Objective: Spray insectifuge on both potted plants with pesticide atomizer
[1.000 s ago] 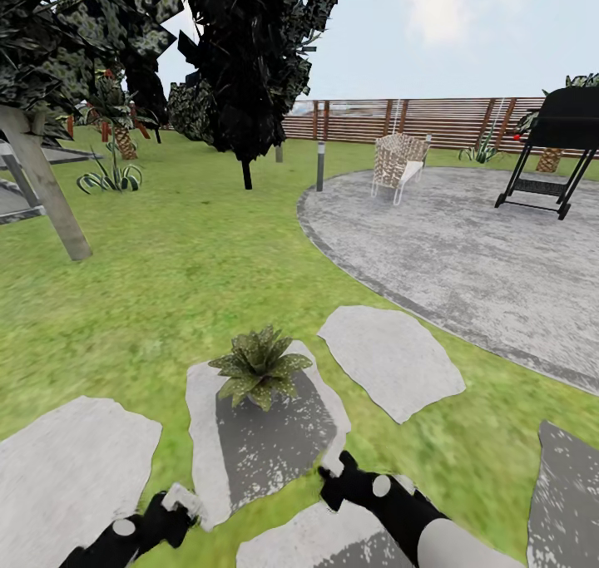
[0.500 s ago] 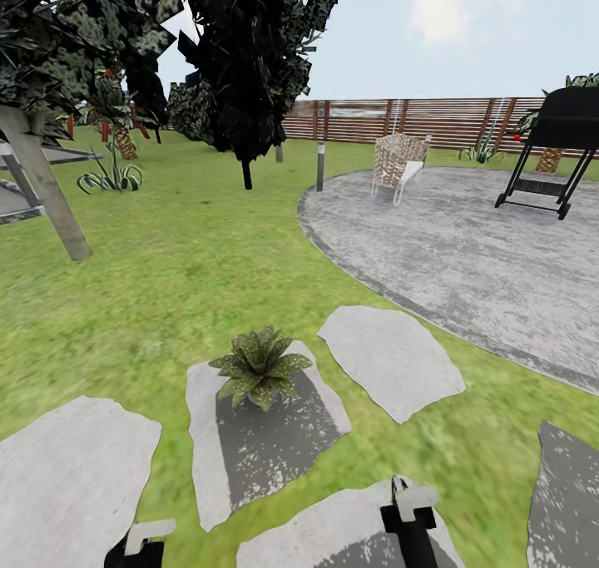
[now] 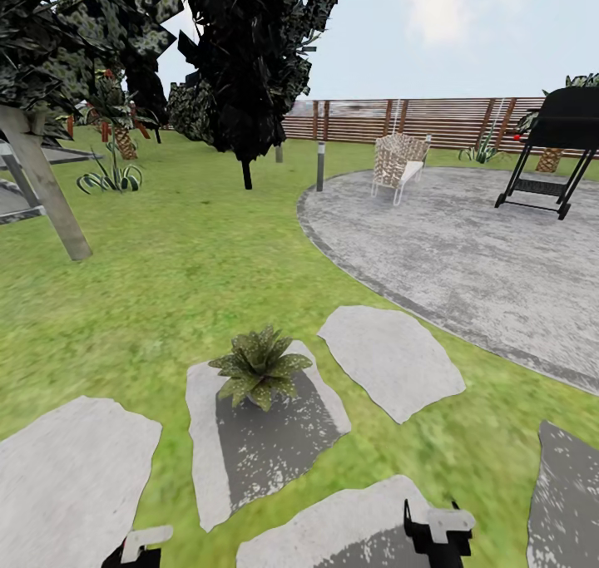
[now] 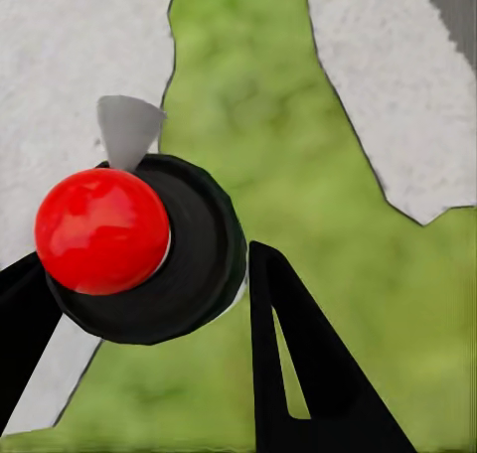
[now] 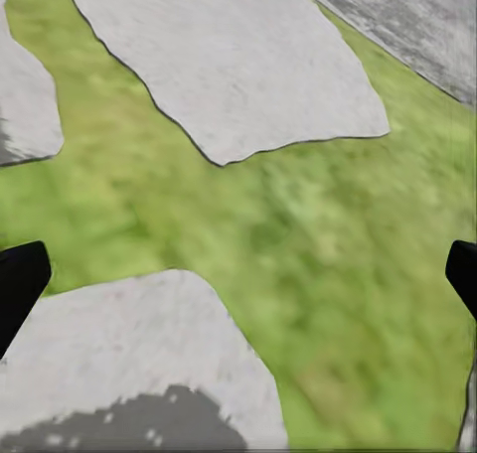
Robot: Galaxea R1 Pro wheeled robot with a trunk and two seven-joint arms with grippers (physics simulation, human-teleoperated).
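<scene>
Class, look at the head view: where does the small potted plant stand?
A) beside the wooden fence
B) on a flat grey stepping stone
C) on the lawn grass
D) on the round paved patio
B: the potted plant sits on the far end of a stepping stone.

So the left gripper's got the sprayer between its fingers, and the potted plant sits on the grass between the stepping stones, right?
Not quite. In the head view the potted plant sits on a stepping stone, not on grass. The left gripper does have the sprayer between its fingers, per the left wrist view.
</scene>
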